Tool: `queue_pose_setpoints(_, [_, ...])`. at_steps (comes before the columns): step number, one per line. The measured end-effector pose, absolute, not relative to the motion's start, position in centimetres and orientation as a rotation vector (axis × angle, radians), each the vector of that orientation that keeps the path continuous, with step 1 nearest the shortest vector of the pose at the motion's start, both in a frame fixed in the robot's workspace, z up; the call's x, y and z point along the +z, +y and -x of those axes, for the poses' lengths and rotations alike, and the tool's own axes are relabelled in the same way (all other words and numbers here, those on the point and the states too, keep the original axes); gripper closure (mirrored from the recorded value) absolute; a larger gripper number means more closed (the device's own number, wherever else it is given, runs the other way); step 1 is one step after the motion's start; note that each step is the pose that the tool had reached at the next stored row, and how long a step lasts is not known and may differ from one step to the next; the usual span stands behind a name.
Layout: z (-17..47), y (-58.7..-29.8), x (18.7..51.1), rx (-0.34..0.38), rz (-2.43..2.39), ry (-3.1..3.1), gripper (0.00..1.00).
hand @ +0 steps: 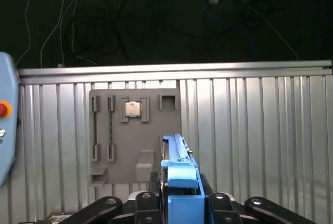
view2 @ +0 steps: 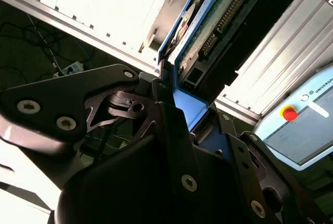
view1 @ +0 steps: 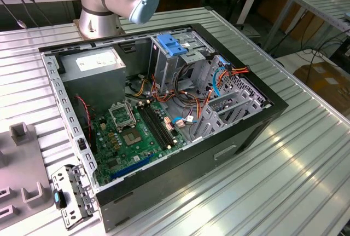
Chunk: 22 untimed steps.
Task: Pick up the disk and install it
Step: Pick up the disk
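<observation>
In both wrist views my gripper [hand: 179, 206] is shut on the disk [hand: 178, 169]. The first wrist view has the disk edge-on, its blue plastic side rail standing up between the black fingers [hand: 148, 203]. It hangs above the ribbed metal table [hand: 260, 146], beside a grey holder plate [hand: 117, 148]. In the second wrist view the disk [view2: 221, 29] shows its green circuit-board face and connector row, with blue rails along the edges, and the gripper [view2: 182, 107] clamps its near end. The open computer case [view1: 246, 132] lies on the table in the exterior view.
Inside the case are a green motherboard [view1: 131, 132], a grey power supply box [view1: 95, 63], loose cables and a drive cage topped by a blue bracket [view1: 172, 44]. The arm's base [view1: 98, 19] stands behind the case. A pendant with a red button [view2: 289, 114] lies nearby.
</observation>
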State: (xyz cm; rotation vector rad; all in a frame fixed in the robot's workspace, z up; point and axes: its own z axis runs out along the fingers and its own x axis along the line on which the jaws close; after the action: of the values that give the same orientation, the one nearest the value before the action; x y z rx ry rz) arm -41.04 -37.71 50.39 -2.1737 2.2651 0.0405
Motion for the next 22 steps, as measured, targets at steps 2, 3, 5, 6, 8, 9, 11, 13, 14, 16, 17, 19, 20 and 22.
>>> queue_pose_setpoints(2, [40.9,-37.7,50.4,0.041,2.174,2.265,0.63])
queue_pose_setpoints(3, [40.8,-37.7,50.4,0.041,2.174,2.265,0.63])
queue_pose_setpoints(5, [40.6,-37.7,50.4,0.041,2.174,2.265,0.63])
queue_pose_setpoints(6, [40.5,-37.7,50.4,0.041,2.174,2.265,0.63])
queue_pose_setpoints(8, [40.3,-37.7,50.4,0.041,2.174,2.265,0.63])
queue_pose_setpoints(9, [40.2,-37.7,50.4,0.041,2.174,2.265,0.63])
queue_pose_setpoints(11, [40.0,-37.7,50.4,0.041,2.174,2.265,0.63])
queue_pose_setpoints(13, [39.7,-37.7,50.4,0.041,2.174,2.265,0.63])
queue_pose_setpoints(14, [39.6,-37.7,50.4,0.041,2.174,2.265,0.63])
queue_pose_setpoints(16, [39.2,-37.7,50.4,0.041,2.174,2.265,0.63])
queue_pose_setpoints(17, [39.1,-37.7,50.4,0.041,2.174,2.265,0.63])
queue_pose_setpoints(19, [38.7,-37.7,50.4,0.041,2.174,2.265,0.63])
queue_pose_setpoints(20, [38.6,-37.7,50.4,0.041,2.174,2.265,0.63])
queue_pose_setpoints(22, [38.3,-37.7,50.4,0.041,2.174,2.265,0.63])
